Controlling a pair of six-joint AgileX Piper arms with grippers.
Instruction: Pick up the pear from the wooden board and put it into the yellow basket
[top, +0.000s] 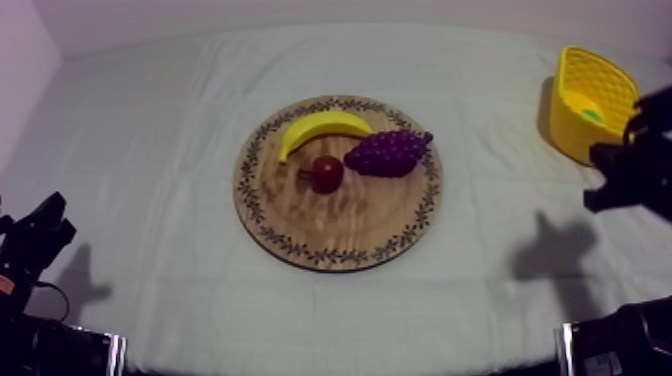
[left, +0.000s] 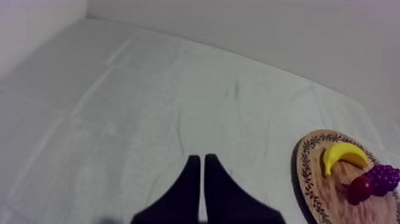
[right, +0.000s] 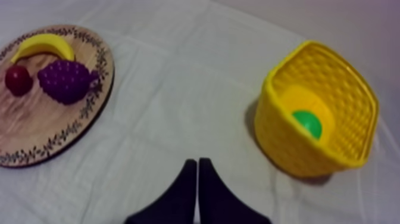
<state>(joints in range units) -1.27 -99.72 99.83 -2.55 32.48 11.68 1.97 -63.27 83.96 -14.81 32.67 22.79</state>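
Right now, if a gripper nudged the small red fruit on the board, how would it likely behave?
The small red fruit looks round, so it would probably roll across the flat wooden board. Its glossy skin may slip in the jaws. The grapes beside it might stop a roll that way.

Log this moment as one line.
pear: in yellow basket | wooden board: banana, small red fruit, grapes | left hand: shut, empty | right hand: shut, empty, near basket
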